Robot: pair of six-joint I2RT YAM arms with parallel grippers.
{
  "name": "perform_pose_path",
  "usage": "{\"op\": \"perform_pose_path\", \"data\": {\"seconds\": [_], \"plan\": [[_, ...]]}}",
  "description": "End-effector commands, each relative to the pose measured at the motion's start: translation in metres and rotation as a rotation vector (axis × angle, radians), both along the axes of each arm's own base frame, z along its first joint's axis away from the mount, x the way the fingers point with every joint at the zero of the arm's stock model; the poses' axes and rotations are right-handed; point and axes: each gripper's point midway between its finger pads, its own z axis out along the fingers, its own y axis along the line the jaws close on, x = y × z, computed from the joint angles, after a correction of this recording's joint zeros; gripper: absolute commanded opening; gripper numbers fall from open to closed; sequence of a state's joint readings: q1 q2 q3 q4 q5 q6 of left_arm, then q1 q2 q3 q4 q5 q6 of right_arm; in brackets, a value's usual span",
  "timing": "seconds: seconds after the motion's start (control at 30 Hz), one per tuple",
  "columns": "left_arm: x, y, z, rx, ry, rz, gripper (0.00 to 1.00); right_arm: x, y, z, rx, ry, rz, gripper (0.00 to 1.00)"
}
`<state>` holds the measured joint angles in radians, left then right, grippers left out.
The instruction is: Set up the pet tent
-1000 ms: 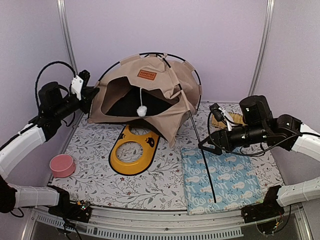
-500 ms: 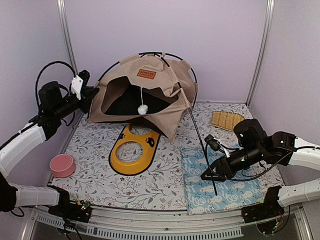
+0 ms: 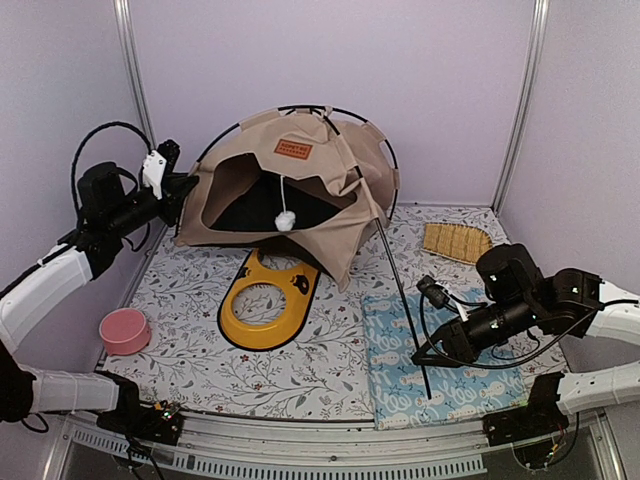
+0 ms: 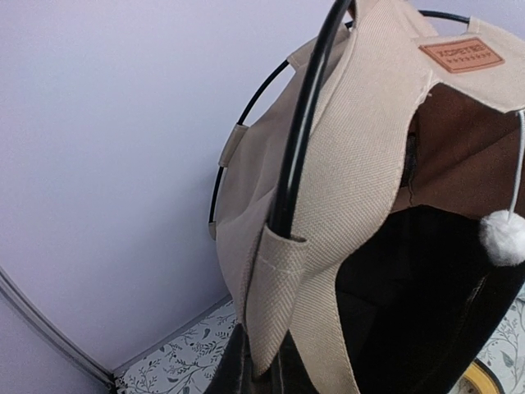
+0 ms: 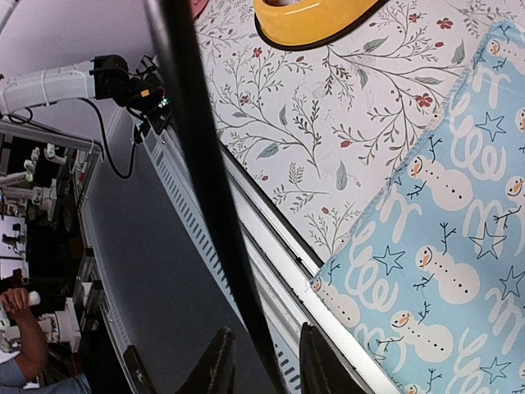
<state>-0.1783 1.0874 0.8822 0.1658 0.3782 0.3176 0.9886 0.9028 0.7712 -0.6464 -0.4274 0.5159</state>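
Well, the pet tent [image 3: 290, 190] stands at the twelve o'clock end of the table [image 3: 180, 300], its door facing six o'clock and the dome mostly raised, with poles arching over the top and the pom-pom hanging in the opening. My left claw [image 3: 172, 187] is pressed together on the tent's nine o'clock edge, where the fabric pocket takes a pole end, and it steadies that side.

One job looks undone. A loose pole [image 3: 400, 290] leaves the tent's three o'clock side and slants down toward five o'clock, ending in the air above the blue mat [image 3: 470, 370]. My right claw [image 3: 425, 352] sits around its lower part. In the right wrist view the pole runs between my fingers [image 5: 220, 365], which stand a little apart from it, so I judge it straddled, not yet pinched.

What remains, I think, is to grip that pole and seat its free end, so the three o'clock side stands taut.
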Motion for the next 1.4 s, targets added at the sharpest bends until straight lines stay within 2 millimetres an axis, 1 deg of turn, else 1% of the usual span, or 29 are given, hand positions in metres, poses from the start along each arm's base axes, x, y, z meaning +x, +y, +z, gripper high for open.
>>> {"op": "perform_pose_path", "data": {"seconds": [0.0, 0.03, 0.07, 0.13, 0.23, 0.33, 0.37, 0.43, 0.47, 0.5, 0.57, 0.63, 0.73, 0.8, 0.9, 1.1, 1.2, 1.27, 1.37], "plan": [[-0.001, 0.003, 0.042, -0.047, -0.11, -0.001, 0.0, -0.002, 0.001, -0.005, -0.013, 0.007, 0.012, 0.22], [0.0, 0.003, 0.042, -0.048, -0.109, -0.001, 0.0, -0.002, 0.002, -0.005, -0.009, 0.006, 0.017, 0.2], [0.0, 0.003, 0.042, -0.052, -0.108, -0.002, 0.0, -0.002, 0.003, -0.005, -0.008, 0.008, 0.021, 0.15], [0.002, 0.002, 0.042, -0.058, -0.102, -0.005, 0.0, -0.003, 0.006, -0.006, -0.003, 0.01, 0.032, 0.11], [0.007, 0.0, 0.042, -0.08, -0.081, -0.012, 0.0, -0.003, 0.011, -0.005, 0.011, 0.01, 0.05, 0.01], [0.014, -0.001, 0.04, -0.113, -0.053, -0.011, 0.0, 0.001, 0.02, 0.004, 0.046, -0.008, 0.058, 0.0], [0.017, 0.0, 0.039, -0.121, -0.047, 0.0, 0.02, 0.003, 0.024, 0.009, 0.065, -0.019, 0.06, 0.0], [0.021, 0.003, 0.039, -0.135, -0.042, 0.022, 0.15, 0.007, 0.031, 0.019, 0.107, -0.039, 0.06, 0.0], [0.023, 0.005, 0.04, -0.14, -0.046, 0.037, 0.27, 0.009, 0.035, 0.025, 0.133, -0.051, 0.059, 0.0], [0.024, 0.007, 0.041, -0.146, -0.051, 0.053, 0.36, 0.011, 0.038, 0.031, 0.159, -0.063, 0.054, 0.0], [0.027, 0.011, 0.046, -0.16, -0.064, 0.075, 0.51, 0.016, 0.045, 0.042, 0.209, -0.083, 0.039, 0.0], [0.027, 0.011, 0.053, -0.174, -0.072, 0.082, 0.62, 0.022, 0.051, 0.052, 0.255, -0.1, 0.022, 0.0], [0.022, 0.005, 0.066, -0.19, -0.09, 0.081, 0.69, 0.031, 0.061, 0.061, 0.3, -0.115, -0.004, 0.0], [0.014, -0.006, 0.073, -0.198, -0.101, 0.066, 0.71, 0.035, 0.068, 0.065, 0.325, -0.121, -0.013, 0.0], [-0.003, -0.025, 0.077, -0.213, -0.102, 0.039, 0.71, 0.04, 0.08, 0.069, 0.356, -0.116, -0.008, 0.0], [-0.043, -0.06, 0.058, -0.285, -0.064, -0.034, 0.68, 0.05, 0.106, 0.077, 0.373, -0.122, 0.015, 0.0], [-0.057, -0.08, 0.04, -0.296, -0.021, -0.075, 0.66, 0.056, 0.116, 0.082, 0.39, -0.13, 0.019, 0.0], [-0.064, -0.089, 0.024, -0.304, 0.013, -0.084, 0.64, 0.059, 0.123, 0.087, 0.407, -0.131, 0.023, 0.0], [-0.074, -0.099, -0.005, -0.337, 0.073, -0.09, 0.61, 0.063, 0.134, 0.093, 0.431, -0.129, 0.03, 0.0]]}}
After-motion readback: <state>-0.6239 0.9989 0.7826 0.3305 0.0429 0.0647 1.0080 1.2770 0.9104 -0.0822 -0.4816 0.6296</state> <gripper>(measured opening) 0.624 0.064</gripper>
